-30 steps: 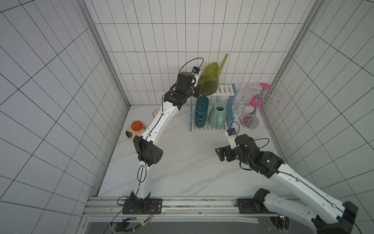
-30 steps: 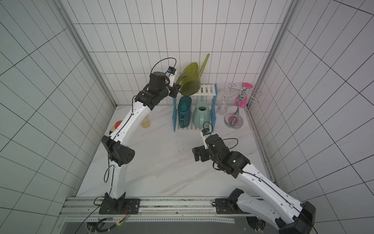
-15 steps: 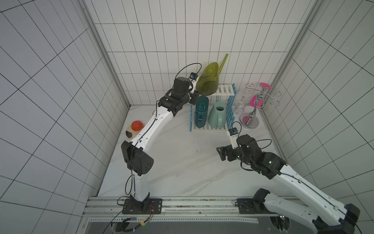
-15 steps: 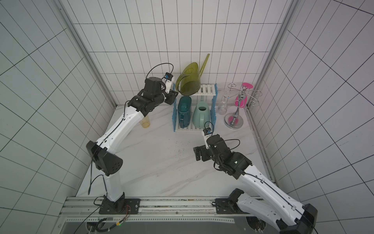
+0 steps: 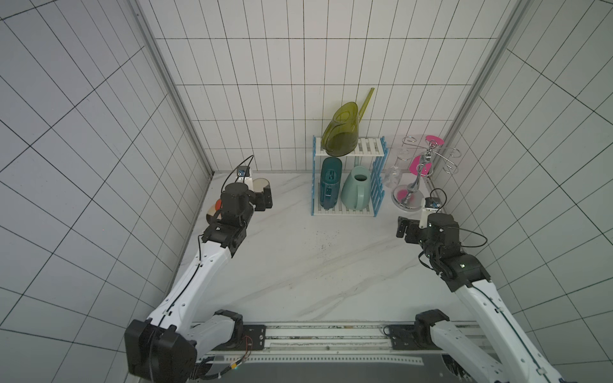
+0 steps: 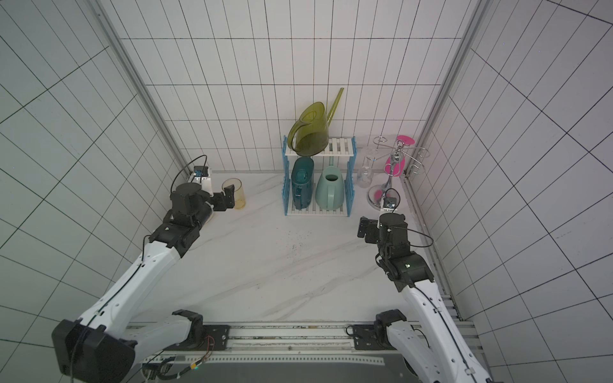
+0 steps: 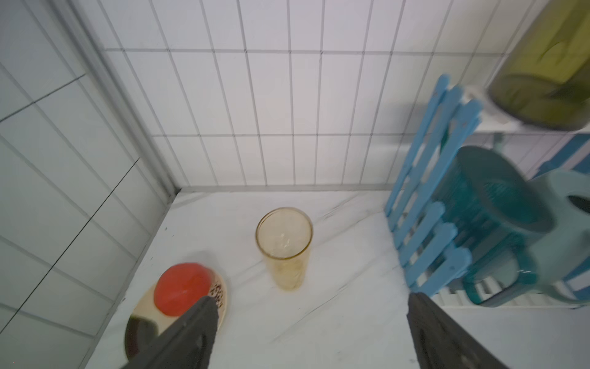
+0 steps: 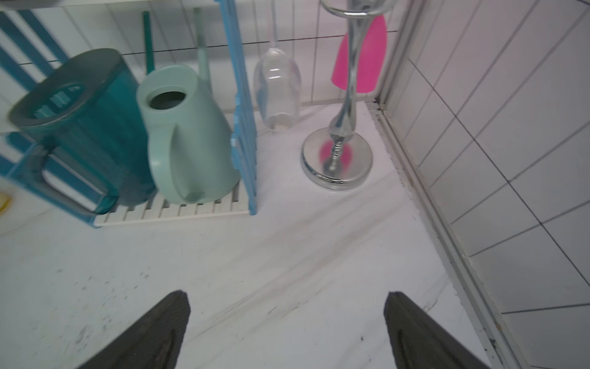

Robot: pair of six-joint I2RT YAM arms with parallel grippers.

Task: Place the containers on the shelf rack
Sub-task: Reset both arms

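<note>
The shelf rack (image 5: pixel 368 147) (image 6: pixel 338 147) stands against the back wall. On its top shelf sits the olive-yellow watering can (image 5: pixel 341 134) (image 6: pixel 310 132) (image 7: pixel 542 80), spout up against the tiles. The dark teal can (image 5: pixel 330 184) (image 8: pixel 86 127) and the pale mint can (image 5: pixel 356 192) (image 8: pixel 188 134) stand side by side on the bottom shelf. My left gripper (image 5: pixel 265 199) (image 7: pixel 313 297) hangs open and empty, well left of the rack. Near the rack's front right corner, my right gripper (image 5: pixel 403 228) (image 8: pixel 287 293) is open over bare table.
A translucent yellow tumbler (image 6: pixel 235 197) (image 7: pixel 284 246) stands just beyond the left gripper. A cream bowl (image 7: pixel 223 287) with a red ball (image 7: pixel 182 287) sits by the left wall. A chrome cup stand (image 5: pixel 421 175) (image 8: pixel 338 159) with pink pieces and a hanging glass (image 8: pixel 277 86) stands right of the rack.
The left gripper opened, let go of the olive can on the top shelf, and drew back left and down toward the tumbler. The right arm shifted rightward, still open.
</note>
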